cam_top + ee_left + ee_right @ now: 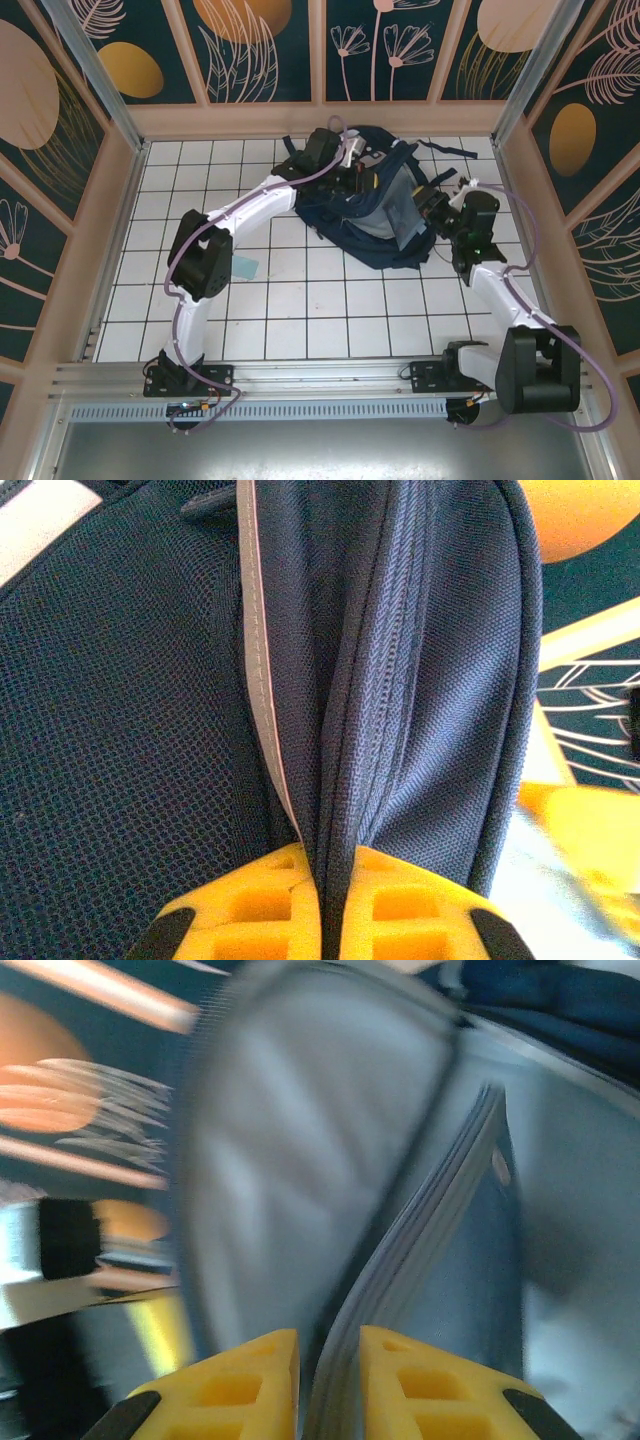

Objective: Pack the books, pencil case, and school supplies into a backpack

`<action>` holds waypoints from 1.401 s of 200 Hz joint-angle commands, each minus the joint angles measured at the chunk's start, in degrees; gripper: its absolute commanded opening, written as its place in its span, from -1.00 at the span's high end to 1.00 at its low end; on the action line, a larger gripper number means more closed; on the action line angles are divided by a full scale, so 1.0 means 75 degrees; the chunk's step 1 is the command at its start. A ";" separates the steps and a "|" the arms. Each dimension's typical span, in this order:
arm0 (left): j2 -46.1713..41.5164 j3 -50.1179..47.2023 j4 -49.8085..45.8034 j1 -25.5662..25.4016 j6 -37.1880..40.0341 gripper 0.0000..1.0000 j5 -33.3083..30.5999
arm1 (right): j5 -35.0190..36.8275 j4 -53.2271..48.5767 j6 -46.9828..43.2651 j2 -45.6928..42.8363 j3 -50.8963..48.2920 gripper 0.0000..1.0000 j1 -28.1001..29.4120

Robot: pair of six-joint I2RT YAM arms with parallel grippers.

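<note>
Evidently the left gripper [325, 885] pinches the limp backpack [430, 700] by its zip seam, while the right gripper [330, 1380] clamps what seems, through blur, the backpack's grey fabric edge [425, 1225]

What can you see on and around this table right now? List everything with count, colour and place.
backpack: one, navy blue with a white stripe, far middle of the table
small flat square: one, pale blue-green, on the table beside the left arm's elbow
table: one, white with a dark grid
wall panels: several, dark teal with orange and pale plant designs, around the table
left pincer: one, yellow fingers, shut on the backpack's fabric
right pincer: one, yellow fingers, shut on the backpack's grey fabric edge
</note>
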 commanded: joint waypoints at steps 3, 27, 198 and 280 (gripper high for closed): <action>-0.0872 0.0111 0.1552 0.0017 -0.0520 1.00 0.0773 | 0.0237 0.0913 0.0377 0.0339 -0.0512 1.00 -0.0237; -0.1024 0.0059 0.1673 0.0018 -0.0658 1.00 0.0963 | 0.0588 0.0497 -0.0012 0.0791 -0.0536 1.00 -0.0278; -0.0916 -0.0938 0.3176 0.0016 -0.1894 1.00 0.0826 | 0.1251 -0.2162 -0.2284 0.3760 0.3298 -0.41 0.0966; 0.0498 -0.0336 0.5199 -0.0124 -0.3695 1.00 -0.0016 | 0.2070 -0.5282 -0.3125 -0.0440 0.2145 -0.66 0.1405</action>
